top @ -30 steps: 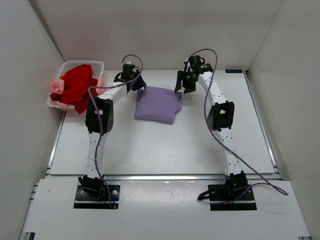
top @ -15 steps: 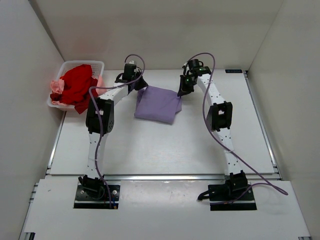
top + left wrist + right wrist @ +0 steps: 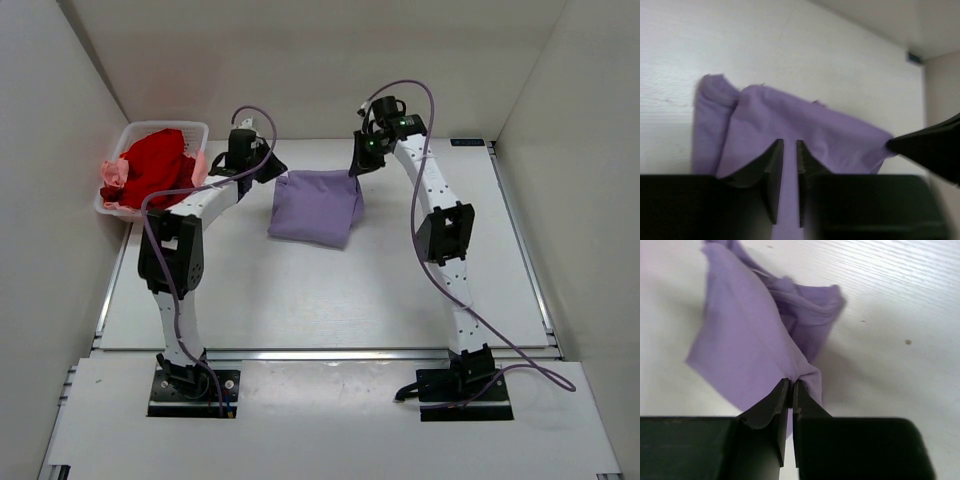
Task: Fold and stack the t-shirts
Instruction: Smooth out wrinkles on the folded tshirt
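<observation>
A lavender t-shirt lies folded at the back middle of the table. My right gripper is shut on its far right corner, and the cloth bunches where it enters the right gripper. My left gripper hovers at the shirt's far left corner. In the left wrist view the left gripper stands open by a narrow gap, with the shirt lying beyond it and nothing pinched. A red t-shirt and a pale pink one are heaped in the basket.
A white plastic basket stands at the back left corner, beside the left arm. White walls enclose the table on three sides. The right gripper's dark tip shows at the right of the left wrist view.
The right gripper shut on the shirt's far right corner and has drawn it up and back. The left gripper shut, then parted again, and rose.
</observation>
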Robot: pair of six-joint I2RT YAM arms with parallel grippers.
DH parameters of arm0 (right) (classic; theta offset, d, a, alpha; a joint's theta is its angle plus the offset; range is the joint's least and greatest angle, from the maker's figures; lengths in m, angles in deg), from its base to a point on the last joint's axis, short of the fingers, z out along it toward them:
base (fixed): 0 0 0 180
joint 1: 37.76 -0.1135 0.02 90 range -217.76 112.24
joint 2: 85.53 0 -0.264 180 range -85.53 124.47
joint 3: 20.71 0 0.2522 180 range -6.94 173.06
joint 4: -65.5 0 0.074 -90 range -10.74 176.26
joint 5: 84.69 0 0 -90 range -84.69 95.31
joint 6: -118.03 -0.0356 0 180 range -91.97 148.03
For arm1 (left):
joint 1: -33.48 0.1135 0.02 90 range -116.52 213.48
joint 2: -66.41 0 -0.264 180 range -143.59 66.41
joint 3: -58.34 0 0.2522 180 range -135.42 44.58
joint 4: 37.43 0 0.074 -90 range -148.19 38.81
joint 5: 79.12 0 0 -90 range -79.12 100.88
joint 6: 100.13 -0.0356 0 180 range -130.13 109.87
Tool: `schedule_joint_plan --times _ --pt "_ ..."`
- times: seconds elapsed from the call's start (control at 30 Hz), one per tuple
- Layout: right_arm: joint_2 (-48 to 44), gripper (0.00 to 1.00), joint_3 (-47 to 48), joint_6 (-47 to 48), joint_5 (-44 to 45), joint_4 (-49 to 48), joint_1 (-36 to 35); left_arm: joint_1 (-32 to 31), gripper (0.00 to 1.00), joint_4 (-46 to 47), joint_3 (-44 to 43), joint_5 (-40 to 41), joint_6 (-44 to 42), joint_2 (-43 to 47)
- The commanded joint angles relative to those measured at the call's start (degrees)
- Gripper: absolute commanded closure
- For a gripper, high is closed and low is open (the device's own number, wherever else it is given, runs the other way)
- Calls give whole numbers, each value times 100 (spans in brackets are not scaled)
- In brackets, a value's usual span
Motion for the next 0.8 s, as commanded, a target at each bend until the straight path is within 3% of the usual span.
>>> schedule_joint_plan --times 0.0,0.03,0.17,0.4,0.6,0.77 --pt "-586 100 -65 100 76 11 -164 138 64 609 85 -187 -32 315" --pt "-586 100 -82 74 111 -15 -225 208 56 592 -55 -266 -6 157" --pt "-524 100 -65 91 111 11 -234 358 44 -4 -1090 -575 -58 -582" --pt "-446 100 -56 100 102 -42 -155 349 40 -998 -2551 -461 -103 -1786" --pt "-358 100 -91 100 58 -50 -102 296 51 -806 -2387 -794 91 -2068" --pt "-296 100 -109 100 32 -33 -76 296 46 -201 -1693 -944 372 -1823"
